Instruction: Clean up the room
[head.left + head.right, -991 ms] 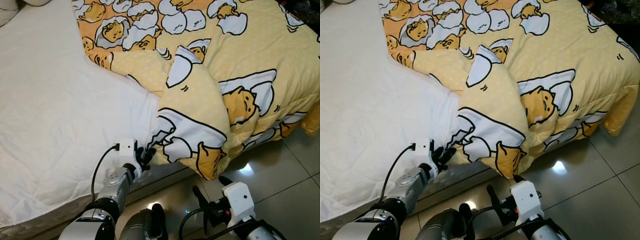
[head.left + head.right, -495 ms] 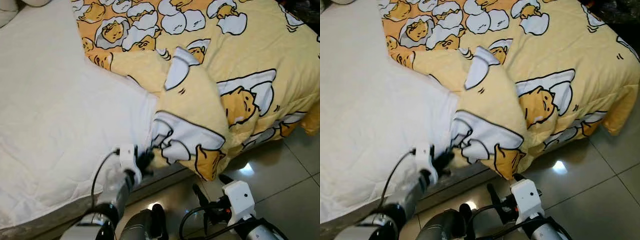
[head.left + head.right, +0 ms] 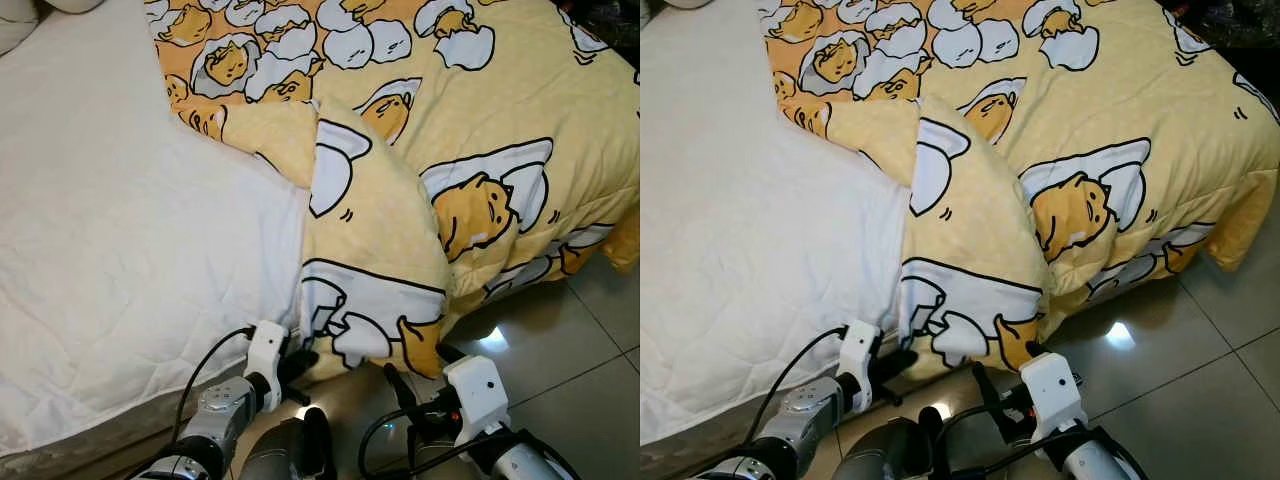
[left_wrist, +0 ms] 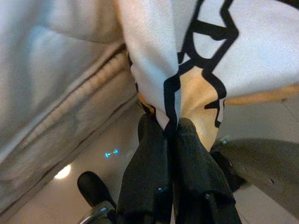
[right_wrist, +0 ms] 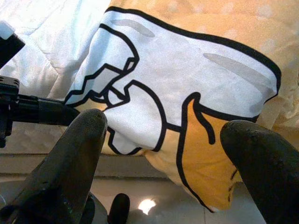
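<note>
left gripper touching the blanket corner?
Touching. The left wrist view shows the left gripper shut, fingers pinching the blanket corner between them.

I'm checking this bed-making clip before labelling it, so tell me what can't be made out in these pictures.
- Under the folded yellow quilt: the fold itself hides whatever lies beneath, eye views.
- Far end of the white mattress: cut off by the picture's top and left edges.
- How much quilt the left pincer has pinched: its shut fingers cover it, left wrist view.
- Right arm behind the right pincer: cut off at the eye views' bottom edge.
</note>
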You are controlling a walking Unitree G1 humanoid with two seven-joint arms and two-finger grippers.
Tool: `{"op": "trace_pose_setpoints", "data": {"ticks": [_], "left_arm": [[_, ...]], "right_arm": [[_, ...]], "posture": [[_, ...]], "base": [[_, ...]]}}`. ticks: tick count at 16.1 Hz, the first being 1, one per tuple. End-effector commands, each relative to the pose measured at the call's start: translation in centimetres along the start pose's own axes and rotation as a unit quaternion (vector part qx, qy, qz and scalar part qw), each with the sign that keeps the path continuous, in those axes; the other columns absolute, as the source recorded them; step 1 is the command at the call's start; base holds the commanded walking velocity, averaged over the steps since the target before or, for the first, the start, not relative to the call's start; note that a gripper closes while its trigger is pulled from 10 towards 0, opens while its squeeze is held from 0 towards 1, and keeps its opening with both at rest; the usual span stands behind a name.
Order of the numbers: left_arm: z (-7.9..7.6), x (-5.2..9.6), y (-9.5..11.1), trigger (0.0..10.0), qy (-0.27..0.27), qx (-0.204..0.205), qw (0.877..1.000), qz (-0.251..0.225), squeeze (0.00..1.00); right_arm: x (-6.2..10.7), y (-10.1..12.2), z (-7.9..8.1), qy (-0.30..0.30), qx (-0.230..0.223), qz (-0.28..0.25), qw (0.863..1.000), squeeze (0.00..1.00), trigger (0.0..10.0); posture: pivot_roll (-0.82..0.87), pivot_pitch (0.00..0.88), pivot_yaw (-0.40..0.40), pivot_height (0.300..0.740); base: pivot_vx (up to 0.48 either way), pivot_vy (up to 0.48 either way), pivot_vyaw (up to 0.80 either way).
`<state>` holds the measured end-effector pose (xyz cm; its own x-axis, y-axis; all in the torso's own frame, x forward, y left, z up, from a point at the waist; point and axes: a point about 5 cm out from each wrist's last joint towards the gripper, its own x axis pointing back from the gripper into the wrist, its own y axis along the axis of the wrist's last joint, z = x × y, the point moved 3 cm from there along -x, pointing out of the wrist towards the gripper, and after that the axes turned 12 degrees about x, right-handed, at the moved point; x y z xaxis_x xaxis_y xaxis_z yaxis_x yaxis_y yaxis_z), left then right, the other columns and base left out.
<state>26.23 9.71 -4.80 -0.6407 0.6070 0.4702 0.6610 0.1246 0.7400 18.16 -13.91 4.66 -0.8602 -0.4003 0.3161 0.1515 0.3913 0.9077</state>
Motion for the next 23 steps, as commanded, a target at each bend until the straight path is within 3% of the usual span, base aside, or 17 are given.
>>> {"op": "trace_pose_setpoints", "data": {"ticks": [1,7,11,14,20,23], "left_arm": [[0.2,0.8,-1.4,0.0,-0.019,-0.014,0.999,0.031,0.0],[-2.0,1.3,-3.2,0.0,-0.131,-0.086,0.984,0.08,0.0],[-4.6,1.3,-2.9,0.0,-0.252,-0.085,0.959,0.103,0.0],[-5.9,2.3,-4.1,0.0,-0.332,-0.081,0.926,0.158,0.0],[-5.8,4.0,-6.2,0.0,-0.366,-0.111,0.897,0.222,0.0],[-5.4,4.8,-7.3,0.0,-0.364,-0.125,0.889,0.246,0.0]], "right_arm": [[0.2,0.3,0.3,0.008,-0.01,-0.005,1.0,0.31,10.0],[-0.2,0.7,0.1,0.008,-0.01,-0.012,1.0,0.31,10.0],[-0.4,0.8,-0.2,0.011,-0.008,-0.014,1.0,0.32,10.0],[-0.5,0.9,-0.3,0.012,-0.007,-0.015,1.0,0.32,10.0],[-0.5,0.9,-0.3,0.015,-0.006,-0.015,1.0,0.32,10.0],[-0.5,0.9,-0.3,0.017,-0.006,-0.014,1.0,0.32,10.0]], "posture": [[-0.3,0.228,0.216,0.74],[-0.3,0.232,0.212,0.74],[-0.29,0.231,0.205,0.74],[-0.29,0.231,0.202,0.74],[-0.3,0.231,0.2,0.74],[-0.29,0.233,0.197,0.74]], "base": [[0.0,0.0,0.0],[0.0,0.0,0.0],[0.0,0.0,0.0],[0.0,0.0,0.0],[0.0,0.0,0.0],[0.0,0.0,0.0]]}}
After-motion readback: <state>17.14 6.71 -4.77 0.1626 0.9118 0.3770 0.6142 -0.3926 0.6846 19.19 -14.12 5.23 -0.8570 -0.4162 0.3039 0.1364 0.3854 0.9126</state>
